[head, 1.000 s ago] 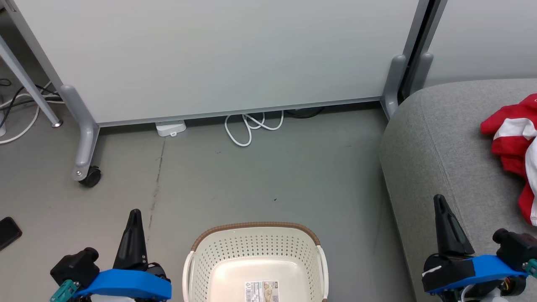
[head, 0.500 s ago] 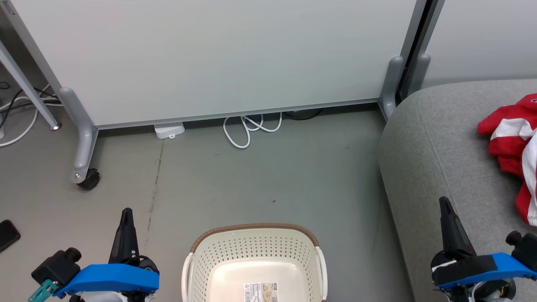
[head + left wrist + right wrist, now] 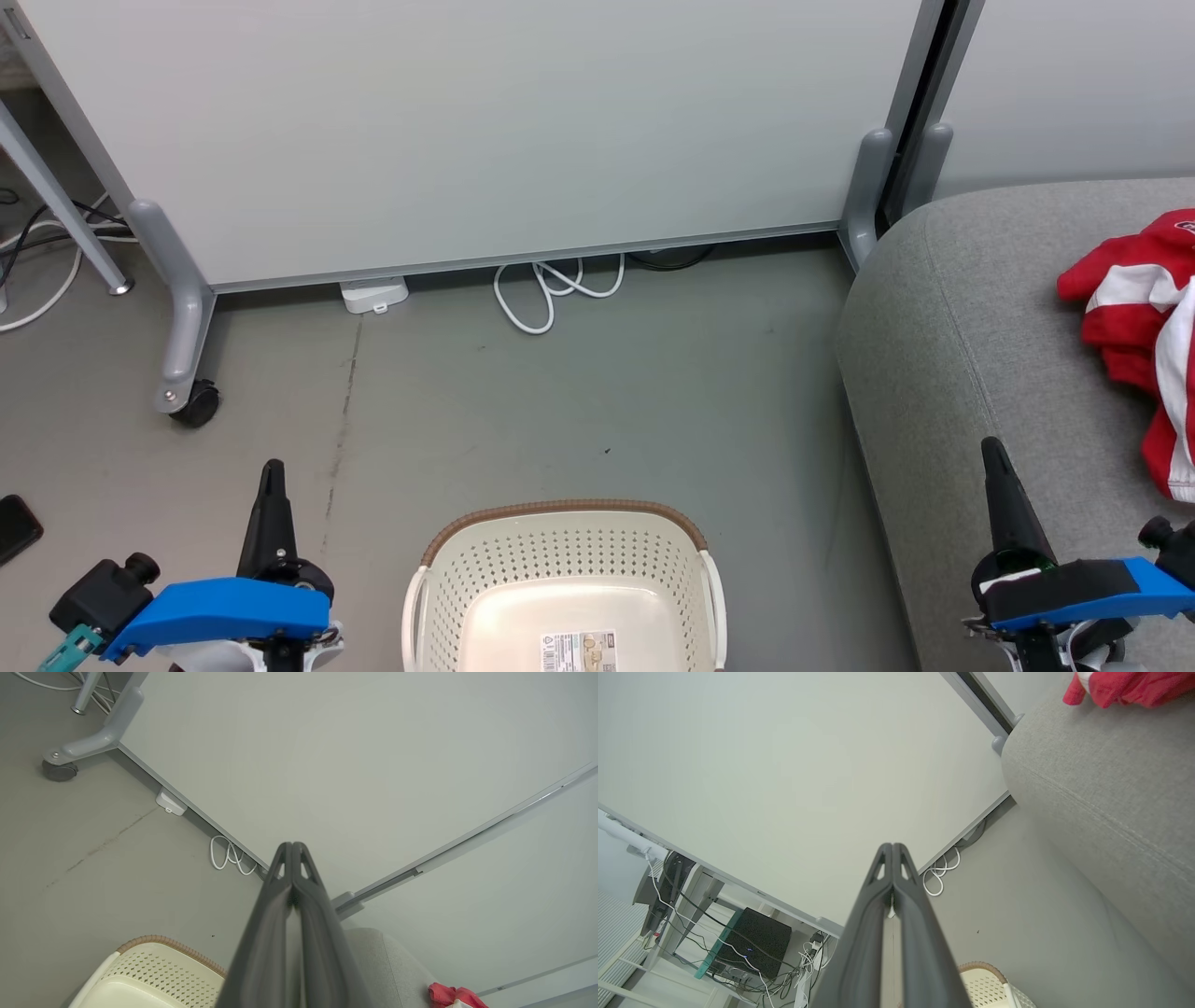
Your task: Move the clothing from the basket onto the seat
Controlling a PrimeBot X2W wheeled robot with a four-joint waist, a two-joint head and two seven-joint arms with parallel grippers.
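The cream basket [image 3: 439, 579] with its brown rim stands on the floor at the bottom middle; inside I see only a paper label on its bare bottom. The red and white clothing [image 3: 1134, 322] lies bunched on the grey seat [image 3: 943, 317] at the right edge, also as clothing [image 3: 1125, 686] on the seat [image 3: 1101, 779] in the right wrist view. My left gripper [image 3: 272, 467] is shut and empty to the left of the basket. Over the seat's front part my right gripper [image 3: 989, 446] is shut with nothing in it. The left wrist view shows the basket [image 3: 154, 970] and clothing [image 3: 451, 996].
A wheeled white partition [image 3: 467, 131] stands behind, with a caster [image 3: 194, 405], a white adapter [image 3: 374, 296] and a looped white cable [image 3: 551, 289] at its foot. A dark phone-like object [image 3: 17, 527] lies at the left edge. Desk legs and cables [image 3: 37, 233] are far left.
Both grippers have barely moved, still shut. The head camera has shifted slightly, so the basket and seat sit a little differently in the picture.
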